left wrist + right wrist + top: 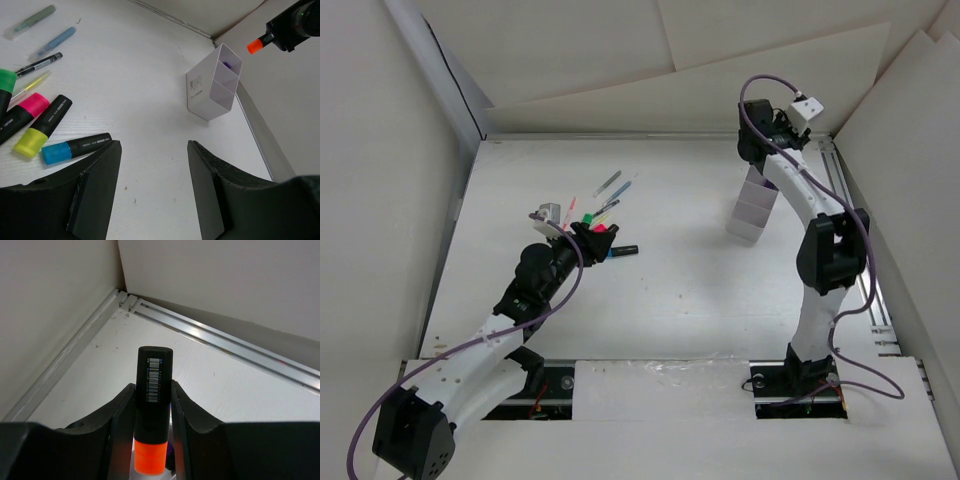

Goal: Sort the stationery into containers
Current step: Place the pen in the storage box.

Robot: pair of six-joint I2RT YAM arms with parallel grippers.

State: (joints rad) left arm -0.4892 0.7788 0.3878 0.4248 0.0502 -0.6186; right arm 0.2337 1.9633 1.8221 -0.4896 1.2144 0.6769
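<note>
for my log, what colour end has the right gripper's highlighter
The highlighter end is orange; right wrist view.

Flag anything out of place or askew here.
Nothing looks damaged or spilled. Highlighters and pens lie loose at mixed angles by the left hand, outside the box; the right hand grips an orange highlighter.

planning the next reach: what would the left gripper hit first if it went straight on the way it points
Probably just bare table: nothing lies between the open fingers of the left gripper. The box stands farther on, slightly off that line; the blue-ended highlighter lies just outside one finger. Depth is unclear.
</note>
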